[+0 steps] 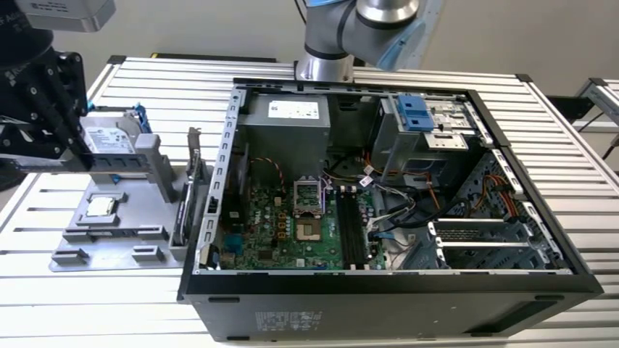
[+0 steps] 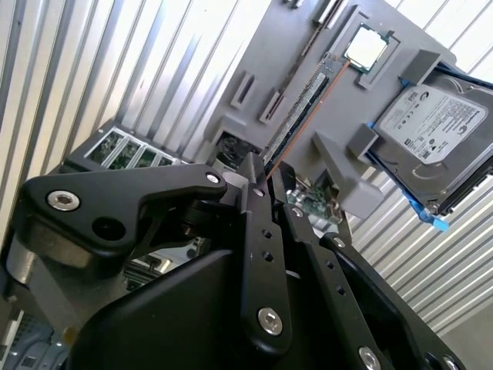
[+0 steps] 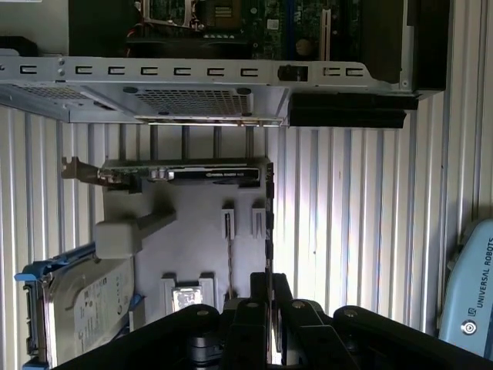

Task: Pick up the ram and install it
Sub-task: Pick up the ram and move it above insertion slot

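- Held in the gripper above the grey parts holder (image 3: 192,247), the ram (image 2: 296,116) is seen as a thin dark stick with a copper-coloured contact edge along its length. Which way that edge faces cannot be told.
- Its long axis lies level above the holder. In the first wrist view it runs from the gripper (image 3: 269,279) toward the graphics card (image 3: 185,171), with the open computer case (image 3: 231,73) beyond.
- The gripper is set around the ram halfway along its length, with the stick lined up on its middle. It is clamped on the ram.
- The ram is judged already lifted, since it is clear of the holder along its whole length. The pick-up is therefore done, and the installation is left entirely.
- In the exterior view, the long black memory slots (image 1: 350,230) on the motherboard (image 1: 280,225) appear unfilled.
- A hard drive (image 2: 431,131) with blue rails and a processor (image 2: 366,48) are kept on the holder.
- The holder is placed just beside the case on the slatted worktop (image 1: 551,130), at the exterior view's left.
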Tool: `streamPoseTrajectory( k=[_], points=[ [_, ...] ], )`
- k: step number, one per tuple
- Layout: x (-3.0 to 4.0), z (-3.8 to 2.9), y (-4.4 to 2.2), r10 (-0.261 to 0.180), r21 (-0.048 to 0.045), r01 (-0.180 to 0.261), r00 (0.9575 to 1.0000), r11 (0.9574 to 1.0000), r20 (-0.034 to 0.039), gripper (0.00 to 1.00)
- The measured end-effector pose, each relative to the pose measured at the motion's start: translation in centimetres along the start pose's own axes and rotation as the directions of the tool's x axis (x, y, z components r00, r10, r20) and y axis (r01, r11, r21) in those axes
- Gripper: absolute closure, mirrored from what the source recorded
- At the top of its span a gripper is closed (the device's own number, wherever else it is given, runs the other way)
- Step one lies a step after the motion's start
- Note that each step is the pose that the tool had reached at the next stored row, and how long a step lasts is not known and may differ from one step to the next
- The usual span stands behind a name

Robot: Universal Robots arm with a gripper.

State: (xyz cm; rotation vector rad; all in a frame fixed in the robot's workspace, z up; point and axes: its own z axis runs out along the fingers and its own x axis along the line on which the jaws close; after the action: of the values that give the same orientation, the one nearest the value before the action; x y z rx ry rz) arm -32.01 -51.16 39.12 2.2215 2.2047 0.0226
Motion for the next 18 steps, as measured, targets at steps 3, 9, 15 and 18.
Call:
streamPoseTrajectory(
  k=[3,9,15,18],
  points=[
    [0.00,0.00,0.17,0.000,0.0001,0.000,1.0000,1.0000,0.0000,1.00],
    [0.00,0.01,0.51,0.000,0.0000,0.000,1.0000,1.0000,0.0000,1.00],
    [0.00,0.01,0.73,0.000,0.0001,0.000,1.0000,1.0000,0.0001,1.00],
    [0.01,0.01,0.75,0.000,0.0001,0.000,1.0000,1.0000,0.0001,1.00]
  ],
)
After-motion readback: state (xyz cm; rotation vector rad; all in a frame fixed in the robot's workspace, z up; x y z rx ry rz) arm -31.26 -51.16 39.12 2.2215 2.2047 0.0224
